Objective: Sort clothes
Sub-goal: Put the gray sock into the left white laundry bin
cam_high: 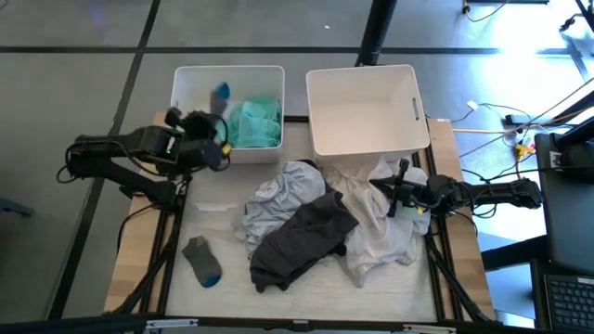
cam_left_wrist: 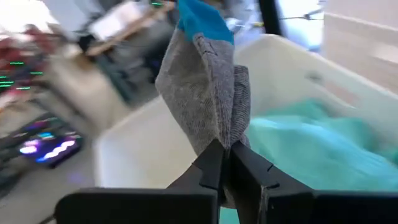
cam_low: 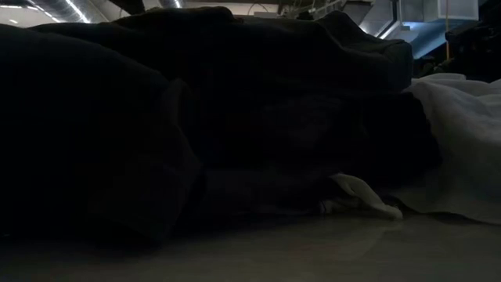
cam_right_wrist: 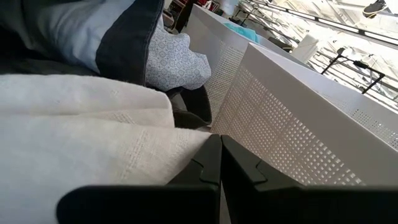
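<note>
My left gripper (cam_high: 216, 119) is shut on a small grey sock with a blue end (cam_high: 221, 93), held over the left white bin (cam_high: 190, 79). A teal garment (cam_high: 254, 122) lies in that bin. My right gripper (cam_high: 390, 193) is shut and low on the white garment (cam_high: 380, 237), beside the right white bin (cam_high: 367, 139). The pile on the table holds a light grey garment (cam_high: 278, 190), a dark grey one (cam_high: 302, 237) and the white one. A second grey sock (cam_high: 201, 260) lies flat on the table at the near left. My left gripper pinches the sock's grey part (cam_left_wrist: 214, 134) between its two fingers, at a fold of several layers. The sock is lifted clear and sticks out past the fingertips, its blue end (cam_left_wrist: 202, 18) farthest from them, over the bin. My right gripper lies against the white garment (cam_right_wrist: 112, 143) with its fingers shut, coming level from the table's right. Whether any cloth is caught between the fingertips, I cannot tell.
The right bin's perforated wall (cam_right_wrist: 292, 124) stands close beside my right gripper. In the low view the dark grey garment (cam_low: 196, 117) fills most of the picture, with the white one (cam_low: 462, 157) at its right. Bare table (cam_high: 218, 218) lies left of the pile.
</note>
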